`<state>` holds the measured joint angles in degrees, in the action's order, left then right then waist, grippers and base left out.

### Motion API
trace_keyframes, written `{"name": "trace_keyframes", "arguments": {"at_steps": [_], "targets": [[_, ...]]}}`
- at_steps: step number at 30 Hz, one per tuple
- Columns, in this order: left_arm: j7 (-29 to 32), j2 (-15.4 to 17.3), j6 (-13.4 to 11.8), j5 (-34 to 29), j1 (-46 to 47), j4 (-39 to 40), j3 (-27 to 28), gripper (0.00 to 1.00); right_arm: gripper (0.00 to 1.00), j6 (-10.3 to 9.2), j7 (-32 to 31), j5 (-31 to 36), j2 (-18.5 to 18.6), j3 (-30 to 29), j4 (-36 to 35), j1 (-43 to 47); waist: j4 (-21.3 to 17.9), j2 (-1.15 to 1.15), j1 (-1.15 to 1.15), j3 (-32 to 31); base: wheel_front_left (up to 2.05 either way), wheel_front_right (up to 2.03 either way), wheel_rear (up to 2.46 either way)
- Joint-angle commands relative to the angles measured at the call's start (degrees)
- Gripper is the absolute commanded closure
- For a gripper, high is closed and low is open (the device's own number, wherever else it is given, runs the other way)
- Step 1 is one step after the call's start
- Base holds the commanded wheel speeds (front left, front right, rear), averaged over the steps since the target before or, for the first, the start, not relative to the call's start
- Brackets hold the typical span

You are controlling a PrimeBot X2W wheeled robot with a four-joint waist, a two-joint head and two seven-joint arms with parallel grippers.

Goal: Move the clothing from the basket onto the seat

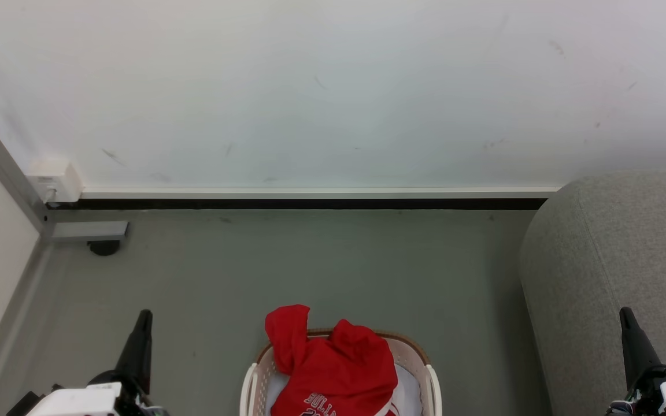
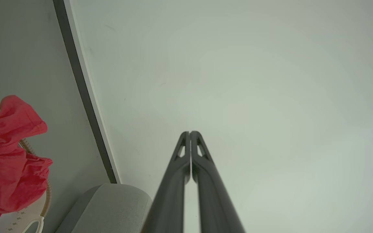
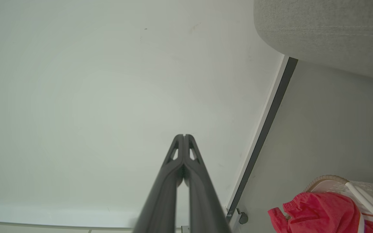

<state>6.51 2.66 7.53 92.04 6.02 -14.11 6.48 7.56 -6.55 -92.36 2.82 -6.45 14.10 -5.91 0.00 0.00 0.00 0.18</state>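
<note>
now left fingers [image 2: 191,136], right fingers [image 3: 186,138] pressed together, empty.

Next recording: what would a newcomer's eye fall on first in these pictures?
The bright red clothing stands out at once, heaped in the cream basket at the bottom centre of the head view, with one fold draped over the far rim. To the right of it rises the big grey seat, with no garment on the part that shows. The left end effector and right end effector stand shut at the lower corners, apart from the basket.
</note>
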Motion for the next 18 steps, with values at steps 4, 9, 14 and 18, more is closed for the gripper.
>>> {"name": "trace_keyframes", "arguments": {"at_steps": [4,9,14,18], "targets": [[0.2,0.4,-0.1,0.7,0.5,0.2,0.1,1.00,1.00,-0.14,-0.2,-0.1,0.1,-0.2,-0.2,-0.6,0.0,0.00,0.00,0.0,0.00,0.00,0.00],[0.2,0.4,-0.1,0.7,0.5,0.2,0.1,1.00,1.00,-0.14,-0.2,-0.1,0.1,-0.2,-0.2,-0.6,0.0,0.00,0.00,0.0,0.00,0.00,0.00],[0.2,0.4,-0.1,0.7,0.5,0.2,0.1,1.00,1.00,-0.14,-0.2,-0.1,0.1,-0.2,-0.2,-0.6,0.0,0.00,0.00,0.0,0.00,0.00,0.00],[0.2,0.4,-0.1,0.7,0.5,0.2,0.1,1.00,1.00,-0.14,-0.2,-0.1,0.1,-0.2,-0.2,-0.6,0.0,0.00,0.00,0.0,0.00,0.00,0.00]]}}
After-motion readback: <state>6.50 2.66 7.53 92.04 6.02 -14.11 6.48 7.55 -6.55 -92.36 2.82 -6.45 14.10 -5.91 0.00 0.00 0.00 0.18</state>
